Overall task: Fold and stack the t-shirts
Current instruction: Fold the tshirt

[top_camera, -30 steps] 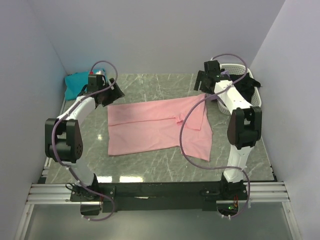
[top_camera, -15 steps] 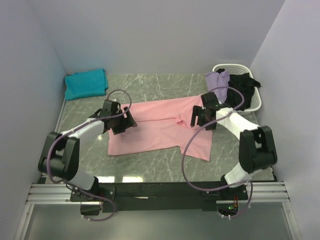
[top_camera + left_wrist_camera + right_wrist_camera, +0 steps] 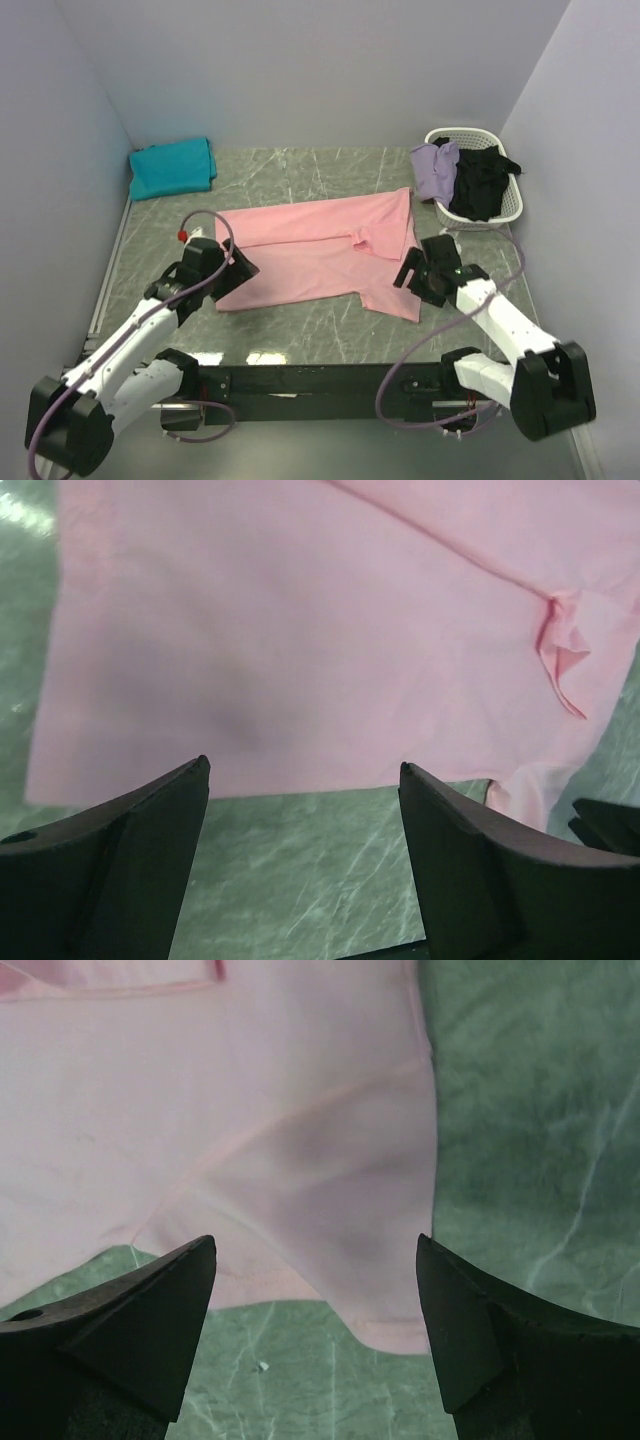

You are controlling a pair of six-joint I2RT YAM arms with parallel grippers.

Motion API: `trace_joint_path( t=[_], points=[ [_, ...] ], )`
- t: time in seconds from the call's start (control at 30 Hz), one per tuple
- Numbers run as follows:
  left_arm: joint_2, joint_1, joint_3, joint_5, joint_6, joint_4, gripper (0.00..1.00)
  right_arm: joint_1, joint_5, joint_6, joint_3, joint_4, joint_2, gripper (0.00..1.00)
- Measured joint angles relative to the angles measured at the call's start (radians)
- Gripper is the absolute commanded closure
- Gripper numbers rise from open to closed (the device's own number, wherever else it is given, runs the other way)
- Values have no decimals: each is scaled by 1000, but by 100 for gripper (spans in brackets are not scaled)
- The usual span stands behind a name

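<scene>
A light pink t-shirt (image 3: 310,250) lies partly folded on the green marble table. My left gripper (image 3: 235,268) hovers open over its near left corner. In the left wrist view the pink cloth (image 3: 300,630) fills the upper part and nothing sits between the fingers of the left gripper (image 3: 303,770). My right gripper (image 3: 412,270) is open above the shirt's near right sleeve corner. The right wrist view shows that pink corner (image 3: 300,1160) just ahead of the empty right gripper (image 3: 315,1245). A folded teal t-shirt (image 3: 172,167) rests at the back left.
A white basket (image 3: 500,212) at the back right holds a lavender shirt (image 3: 436,170) and a black shirt (image 3: 480,180). Pale walls close in the table at the back and both sides. Bare marble (image 3: 300,330) runs along the near edge.
Both arms have swung from the back of the table toward the near side. The left came from beside the teal shirt, the right from the basket. The pink shirt lies as before.
</scene>
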Motion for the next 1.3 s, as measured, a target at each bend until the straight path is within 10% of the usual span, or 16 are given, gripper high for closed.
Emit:
trace_joint_path(
  t=[0.33,1.3],
  points=[
    [-86,-24,-64,-150,-132,-176,27,7,71,175,-134,-68,-314,14],
    [129,-101,-45,-355,-333,-351,41,26,60,301,-277,-139,-443,20]
  ],
)
